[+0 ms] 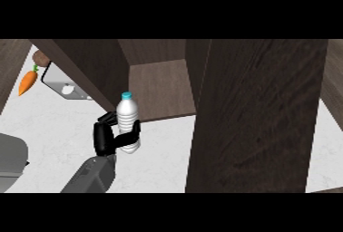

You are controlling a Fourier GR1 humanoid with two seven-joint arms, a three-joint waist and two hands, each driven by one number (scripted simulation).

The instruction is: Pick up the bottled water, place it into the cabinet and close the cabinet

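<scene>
White marbled tabletop (pixel 154 149) observed below dark wood cabinet (pixel 161 86). Bottled water (pixel 127 122) held upright, blue cap topmost, grasped by left robot hand (pixel 107 136) before cabinet opening.

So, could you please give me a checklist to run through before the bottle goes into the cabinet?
1. Left robot hand curled round the bottled water: ok.
2. Bottle upright, blue cap on top: ok.
3. Cabinet open, shelf visible behind the bottle: ok.
4. Open cabinet door stands right of the bottle, apart from it: ok.
5. Right robot hand ready for closing the door: cannot tell, not in view.
</scene>
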